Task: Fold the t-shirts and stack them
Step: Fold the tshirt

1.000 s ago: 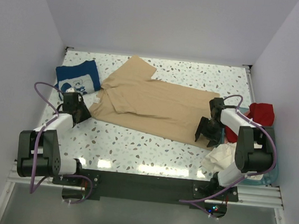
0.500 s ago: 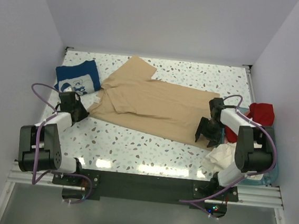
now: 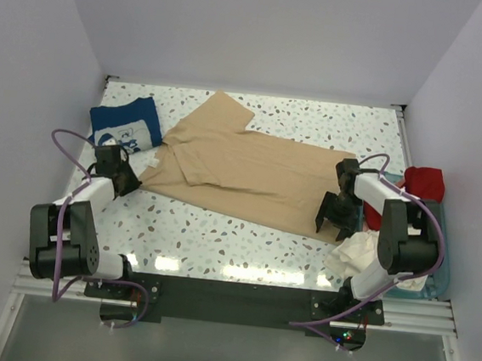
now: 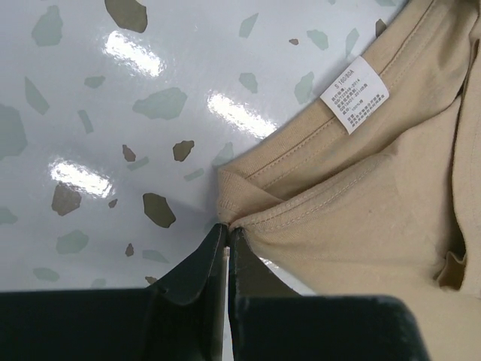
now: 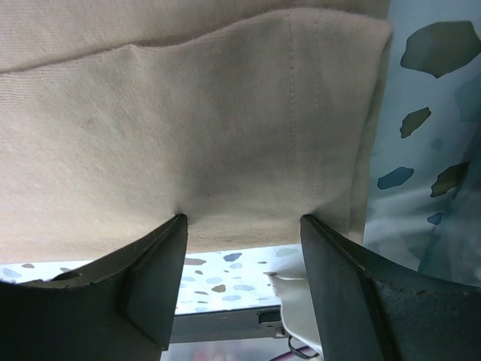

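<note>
The tan-beige t-shirt (image 3: 251,169) lies spread across the middle of the table. My left gripper (image 3: 132,180) is shut on its edge by the collar at the left end. In the left wrist view the jaws (image 4: 227,226) pinch the seam there, just below the neck label (image 4: 359,94). My right gripper (image 3: 333,217) is open at the shirt's right hem. Its fingertips (image 5: 242,219) rest on the tan cloth (image 5: 188,120) close to the hem corner. A folded navy t-shirt (image 3: 127,125) with a white print lies at the back left.
A teal basket (image 3: 444,230) stands at the right edge with a red shirt (image 3: 420,182) on its far end. A cream-white shirt (image 3: 358,251) spills from the basket towards the table's near right, and it also shows in the right wrist view (image 5: 316,301). White walls close in on three sides.
My left gripper has closed on the collar edge of the tan shirt and has barely moved. My right gripper has barely moved.
</note>
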You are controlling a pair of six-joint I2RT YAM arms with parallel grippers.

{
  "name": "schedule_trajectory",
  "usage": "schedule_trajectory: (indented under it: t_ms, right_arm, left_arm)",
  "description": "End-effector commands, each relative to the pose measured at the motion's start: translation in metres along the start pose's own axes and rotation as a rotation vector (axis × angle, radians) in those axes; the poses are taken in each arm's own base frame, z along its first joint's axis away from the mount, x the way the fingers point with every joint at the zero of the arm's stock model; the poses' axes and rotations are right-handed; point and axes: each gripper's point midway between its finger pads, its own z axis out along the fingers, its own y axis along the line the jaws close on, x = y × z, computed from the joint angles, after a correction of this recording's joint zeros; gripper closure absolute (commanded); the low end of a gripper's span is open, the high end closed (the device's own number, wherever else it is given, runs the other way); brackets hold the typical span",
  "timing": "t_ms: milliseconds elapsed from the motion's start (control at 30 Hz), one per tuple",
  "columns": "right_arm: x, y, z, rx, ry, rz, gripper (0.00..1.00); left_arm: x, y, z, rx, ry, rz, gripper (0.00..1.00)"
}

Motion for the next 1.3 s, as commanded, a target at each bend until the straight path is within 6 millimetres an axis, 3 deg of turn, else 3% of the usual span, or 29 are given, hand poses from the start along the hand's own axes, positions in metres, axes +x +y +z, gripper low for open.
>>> schedule_trajectory:
  t_ms: [0, 533, 600, 633, 733, 833, 933, 1033, 1067, 1133, 1167, 1267]
  right_arm:
    - [0.011, -0.026, 0.019, 0.129, 0.046, 0.007, 0.34]
    - [0.006, -0.031, 0.017, 0.161, 0.024, 0.013, 0.34]
    - [0.002, -0.030, 0.015, 0.160, 0.011, 0.011, 0.34]
    - [0.001, -0.030, 0.013, 0.159, 0.005, 0.011, 0.34]
    - [-0.004, -0.028, 0.006, 0.153, -0.013, 0.006, 0.33]
    - [-0.010, -0.024, -0.004, 0.138, -0.036, -0.005, 0.33]
    - [-0.014, -0.015, -0.015, 0.121, -0.059, -0.028, 0.32]
    - [-0.014, 0.004, -0.027, 0.102, -0.086, -0.070, 0.32]
    - [-0.016, 0.011, -0.033, 0.086, -0.098, -0.077, 0.32]
    - [-0.015, 0.025, -0.039, 0.066, -0.114, -0.096, 0.32]
    - [-0.018, 0.033, -0.045, 0.045, -0.127, -0.102, 0.32]
    - [-0.017, 0.052, -0.051, 0.002, -0.149, -0.127, 0.32]
  left_arm:
    - [-0.030, 0.007, -0.011, -0.054, -0.078, 0.052, 1.00]
    - [-0.040, 0.023, -0.028, -0.155, -0.060, 0.167, 1.00]
    - [-0.042, 0.026, -0.033, -0.174, -0.057, 0.175, 0.90]
    - [-0.045, 0.026, -0.036, -0.178, -0.066, 0.180, 0.76]
    - [-0.053, 0.026, -0.046, -0.188, -0.085, 0.186, 0.56]
    - [-0.063, 0.017, -0.055, -0.165, -0.102, 0.178, 0.47]
    - [-0.069, -0.004, -0.061, -0.082, -0.119, 0.152, 0.45]
    - [-0.066, -0.046, -0.062, 0.036, -0.137, 0.157, 0.44]
    - [-0.056, -0.067, -0.060, 0.083, -0.117, 0.167, 0.44]
    - [-0.048, -0.087, -0.056, 0.139, -0.102, 0.155, 0.43]
    - [-0.034, -0.103, -0.054, 0.207, -0.062, 0.156, 0.43]
    - [-0.013, -0.119, -0.042, 0.283, -0.008, 0.108, 0.43]
